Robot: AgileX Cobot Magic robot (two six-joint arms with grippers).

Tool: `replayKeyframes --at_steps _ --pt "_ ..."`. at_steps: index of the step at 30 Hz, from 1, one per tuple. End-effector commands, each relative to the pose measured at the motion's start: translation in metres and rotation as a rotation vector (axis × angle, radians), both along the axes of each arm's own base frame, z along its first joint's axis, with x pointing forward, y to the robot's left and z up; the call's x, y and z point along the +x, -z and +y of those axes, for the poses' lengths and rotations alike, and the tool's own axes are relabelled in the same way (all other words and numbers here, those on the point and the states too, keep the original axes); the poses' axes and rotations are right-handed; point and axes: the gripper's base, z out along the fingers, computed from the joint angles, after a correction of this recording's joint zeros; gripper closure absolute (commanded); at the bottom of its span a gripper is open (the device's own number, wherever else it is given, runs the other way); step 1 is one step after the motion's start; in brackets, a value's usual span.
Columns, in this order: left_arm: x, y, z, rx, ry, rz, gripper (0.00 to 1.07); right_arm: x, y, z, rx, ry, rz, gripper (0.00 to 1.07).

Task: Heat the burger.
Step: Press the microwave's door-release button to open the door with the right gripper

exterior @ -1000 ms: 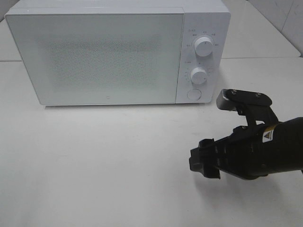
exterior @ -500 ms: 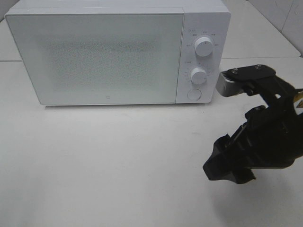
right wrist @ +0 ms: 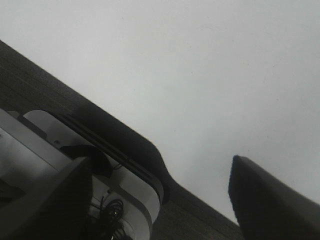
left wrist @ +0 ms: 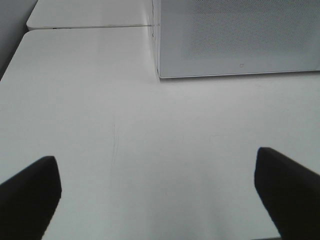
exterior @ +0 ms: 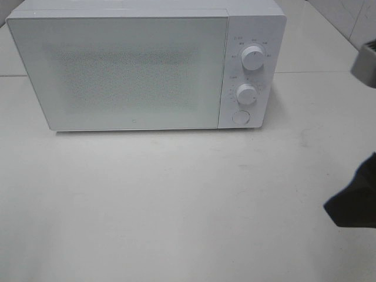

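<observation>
Burger seen in no view, judged shut inside microwave [exterior: 129, 70]; left gripper [left wrist: 155, 172] and right gripper [right wrist: 157, 165] held apart, empty; the right one drawing away from the microwave

No text can be read. The white microwave [exterior: 135, 70] has tiny grey markings ringed around its upper dial [exterior: 252, 57] and lower dial [exterior: 247, 94] on the right panel, all too small to make out. A small mark [exterior: 130, 124] low on the door [exterior: 117, 35] is likewise illegible.
</observation>
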Motion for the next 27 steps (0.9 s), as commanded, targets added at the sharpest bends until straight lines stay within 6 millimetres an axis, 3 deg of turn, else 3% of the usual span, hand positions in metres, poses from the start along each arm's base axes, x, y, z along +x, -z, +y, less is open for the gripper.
replayKeyframes --at_steps 1,10,15,20,27 --pt "-0.003 0.0 -0.001 -0.005 -0.002 -0.028 0.01 -0.012 -0.007 -0.012 -0.026 0.026 -0.003 0.34" --pt "-0.003 0.0 -0.001 -0.005 -0.002 -0.028 0.01 -0.072 -0.034 -0.064 0.025 0.071 -0.276 0.34" --pt "-0.003 0.0 -0.001 -0.005 -0.002 -0.028 0.01 -0.091 -0.037 -0.079 0.061 0.134 -0.358 0.34" --pt "-0.003 0.0 -0.001 -0.005 -0.002 -0.028 0.01 -0.115 -0.027 -0.097 0.073 0.269 -0.492 0.34" --pt "-0.003 0.0 -0.001 -0.005 -0.002 -0.028 0.01 -0.13 -0.005 -0.101 0.096 0.378 -0.597 0.34"
